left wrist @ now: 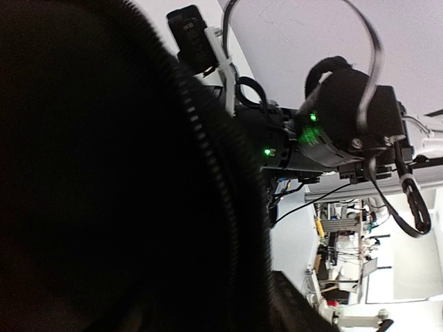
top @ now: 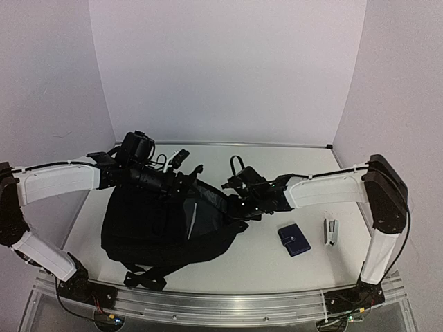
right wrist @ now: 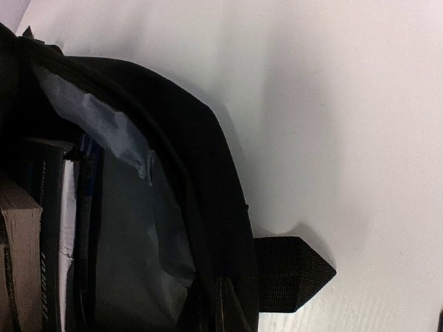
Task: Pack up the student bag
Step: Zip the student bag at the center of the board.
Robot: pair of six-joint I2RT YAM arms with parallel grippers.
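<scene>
The student bag (top: 163,228), a big black backpack, lies on the table left of centre with its mouth open to the right. Its grey lining (right wrist: 131,235) shows in the right wrist view, with books (right wrist: 21,242) and a blue pen (right wrist: 84,200) inside. My right gripper (top: 237,200) sits on the right rim of the opening, shut on the fabric edge. My left gripper (top: 185,177) is at the bag's top edge. Black fabric and zipper teeth (left wrist: 208,138) fill much of the left wrist view and hide its fingers.
A small dark-blue wallet (top: 294,239) lies on the table right of the bag. A white stapler (top: 331,232) stands beyond it near the right arm. A black strap tab (right wrist: 291,273) sticks out from the bag's side. The shoulder straps (top: 145,278) trail toward the near edge.
</scene>
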